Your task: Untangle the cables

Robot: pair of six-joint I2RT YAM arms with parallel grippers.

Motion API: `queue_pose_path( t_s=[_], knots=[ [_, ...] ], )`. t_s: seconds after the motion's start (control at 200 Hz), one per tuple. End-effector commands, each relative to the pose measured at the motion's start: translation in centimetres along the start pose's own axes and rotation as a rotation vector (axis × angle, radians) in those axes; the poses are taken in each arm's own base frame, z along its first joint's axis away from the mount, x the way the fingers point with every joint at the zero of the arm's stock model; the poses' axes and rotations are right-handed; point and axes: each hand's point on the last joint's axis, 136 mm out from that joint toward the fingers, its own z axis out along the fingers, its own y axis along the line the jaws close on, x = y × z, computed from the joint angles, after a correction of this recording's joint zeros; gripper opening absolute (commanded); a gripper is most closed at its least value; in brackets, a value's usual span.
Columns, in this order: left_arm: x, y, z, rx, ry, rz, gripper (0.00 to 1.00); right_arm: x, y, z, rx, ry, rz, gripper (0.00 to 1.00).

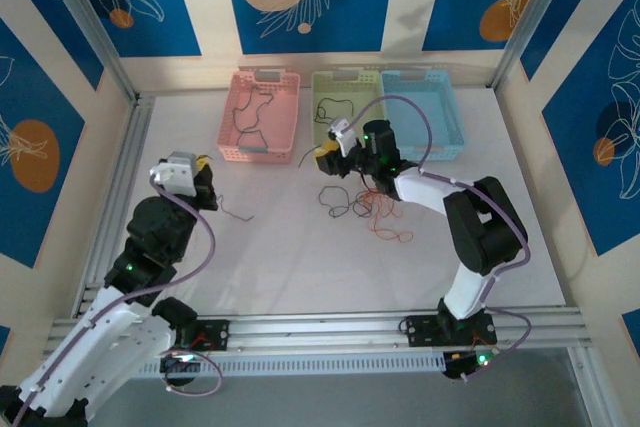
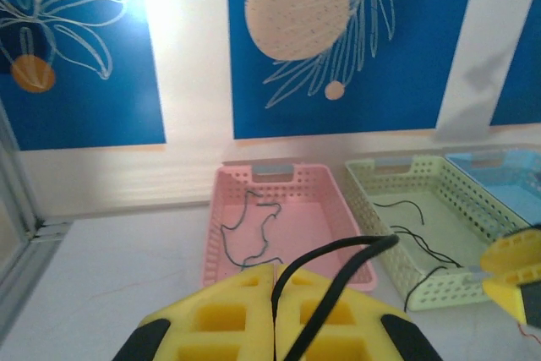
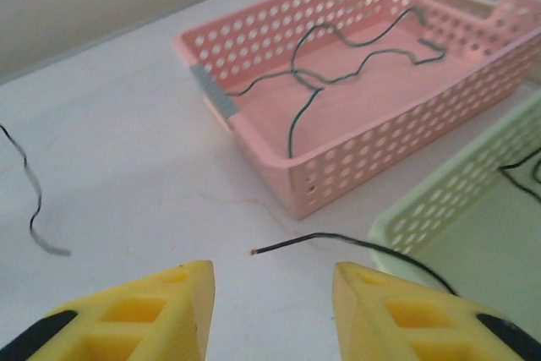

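Cables on the table point(image 1: 345, 205): black strands and one orange-red wire point(image 1: 392, 234) lay tangled mid-table point(image 1: 280, 267), beside the right arm.
Left gripper point(image 2: 275, 281): clenched on a black cable point(image 2: 355, 244), which curved up from between its yellow fingers; in the top view the loose tail trailed onto the table.
Right gripper point(image 3: 272, 276): fingers stood apart, gripping nothing; a thin black wire end point(image 3: 313, 237) lay on the table just beyond them.
Pink basket point(image 3: 397, 145): held one dark squiggly cable point(image 3: 304, 82) on its floor.
Green basket point(image 2: 380, 226): held several thin black cables point(image 2: 401, 203).
Blue basket point(image 1: 440, 152): stood at the right end of the row, just beside the green one.
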Motion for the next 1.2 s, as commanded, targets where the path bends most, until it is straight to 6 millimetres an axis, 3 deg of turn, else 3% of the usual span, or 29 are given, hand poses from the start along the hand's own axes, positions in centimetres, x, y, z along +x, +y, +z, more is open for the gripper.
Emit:
queue_pose_path(
  t_s=[0.0,0.085,0.2,0.4,0.52,0.645,0.755,0.86,0.92,1.02,1.095,1.195],
  knots=[
    [-1.2,0.8,-0.5,-0.035,0.002,-0.019,0.00,1.8,-0.1,0.6,0.004,0.087,-0.048,0.42],
    [-1.5,-0.9,-0.4,0.059,-0.007,-0.043,0.00,1.6,-1.2,0.5,0.062,0.085,-0.028,0.41],
    [-3.7,-4.1,0.3,0.217,-0.024,-0.066,0.00,1.3,-4.3,-0.2,0.198,0.063,0.045,0.40],
    [-9.0,-8.2,3.2,0.361,-0.067,-0.108,0.00,1.4,-9.9,-4.0,0.416,-0.009,0.220,0.39],
    [-12.0,-10.1,6.3,0.394,-0.091,-0.122,0.00,2.3,-13.1,-6.7,0.538,-0.049,0.349,0.38],
    [-15.5,-12.3,10.0,0.416,-0.158,-0.118,0.00,3.1,-15.0,-9.1,0.595,-0.103,0.464,0.38],
    [-18.5,-14.1,13.6,0.433,-0.231,-0.105,0.00,3.7,-15.6,-9.7,0.603,-0.110,0.516,0.37],
    [-20.1,-15.7,17.2,0.433,-0.274,-0.095,0.00,3.8,-15.8,-9.8,0.605,-0.105,0.524,0.37],
    [-20.4,-17.0,19.2,0.458,-0.293,-0.089,0.00,3.8,-15.7,-9.8,0.599,-0.110,0.530,0.37],
    [-19.3,-19.6,23.1,0.512,-0.267,-0.084,0.00,3.6,-15.5,-9.6,0.583,-0.114,0.536,0.37],
    [-16.9,-21.3,26.3,0.530,-0.225,-0.074,0.00,3.6,-15.5,-9.5,0.576,-0.114,0.539,0.36],
    [-12.2,-22.7,30.2,0.510,-0.161,-0.035,0.00,3.6,-15.5,-9.6,0.571,-0.114,0.544,0.36]
  ],
)
